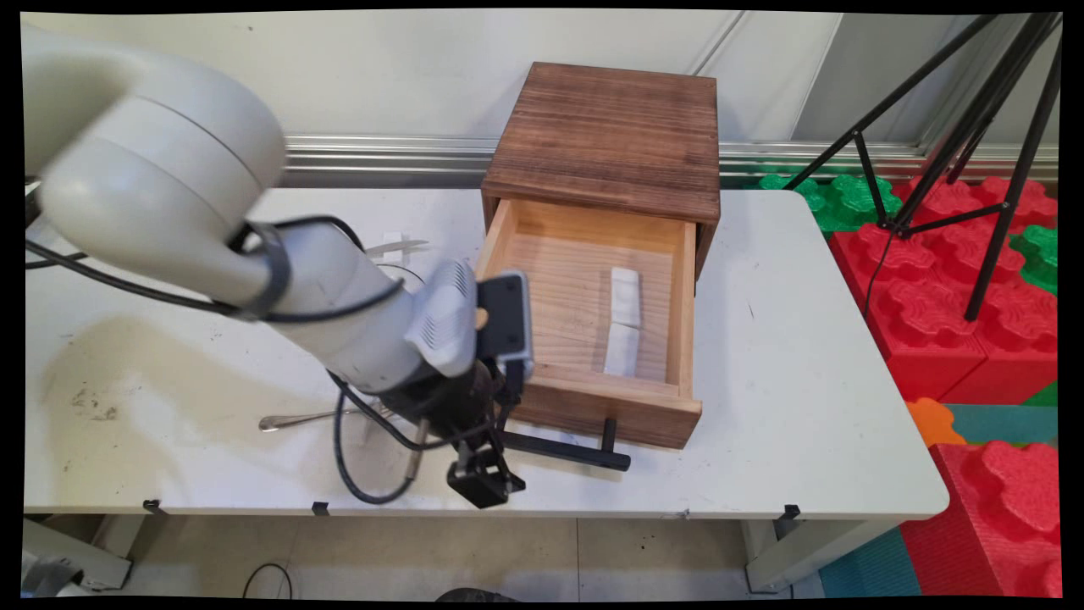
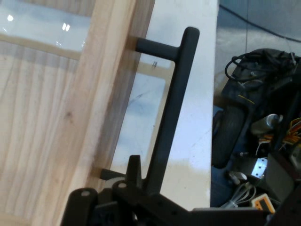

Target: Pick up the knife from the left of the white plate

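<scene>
- The gripper [image 1: 484, 485] hangs low at the table's [image 1: 804, 381] near edge, at about 7 o'clock from the wooden drawer box [image 1: 605, 140], by the left end of the drawer's black bar handle [image 1: 566, 447].
- In the hand view the handle [image 2: 171, 110] runs from the bottom centre up toward 12 o'clock and disappears into the gripper's linkage [image 2: 141, 202]; whether the fingers are clamped on the bar or merely beside it, I cannot tell.
- The drawer [image 1: 593, 339] stands pulled out toward the near edge, its inside and the front's top edge filling the left of the hand view.
- The main view shows inside the drawer: two small white blocks [image 1: 625, 320] lie end to end, right of centre.
- Only the main view shows a metal spoon [image 1: 296, 419] on the table, at 9 o'clock from the gripper, partly behind the arm.
- Only the hand view shows clutter of cables and gear [image 2: 263, 132] below the table's edge.
- Red and green foam blocks [image 1: 957, 280] and a black tripod [image 1: 974, 127] stand at 3 o'clock beyond the table.
</scene>
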